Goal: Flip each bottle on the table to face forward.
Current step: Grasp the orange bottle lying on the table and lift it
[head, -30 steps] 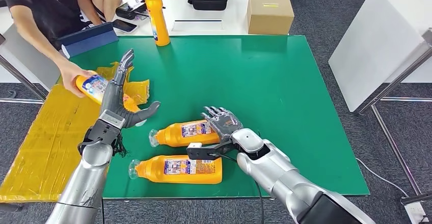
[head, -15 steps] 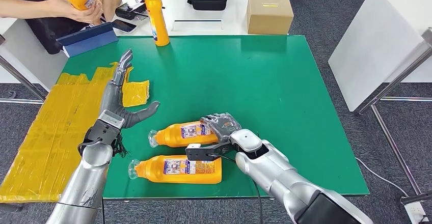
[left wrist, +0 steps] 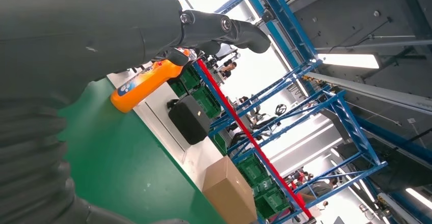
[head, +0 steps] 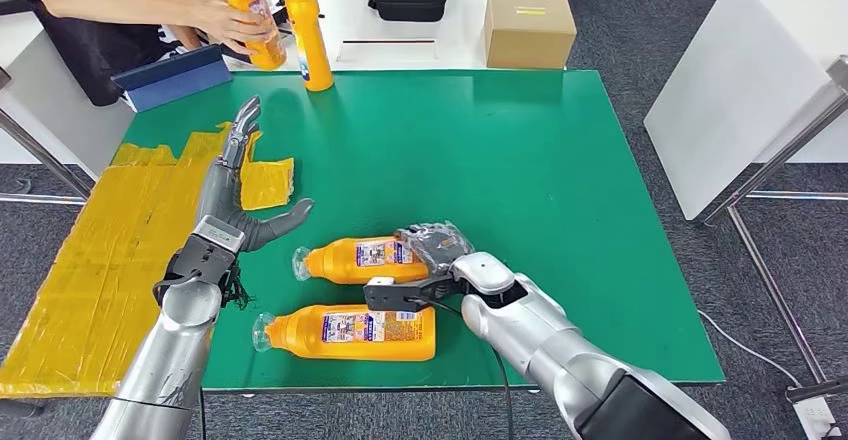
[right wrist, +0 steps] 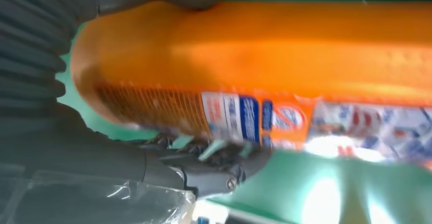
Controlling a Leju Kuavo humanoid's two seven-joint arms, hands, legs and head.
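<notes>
Since a second ago the person's hand (head: 225,20) has carried a bottle (head: 248,5) up beside the upright bottle (head: 307,28). On the green table (head: 560,190) the right hand (head: 435,250) seems to curl around the base of the farther lying bottle (head: 362,260); the left hand (head: 235,195) hovers spread, holding nothing.

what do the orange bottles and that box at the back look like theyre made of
Lying orange bottle: likely glossy plastic with a printed label, given its sheen in the right wrist view. Box: apparently matte brown cardboard, taped along the top.
</notes>
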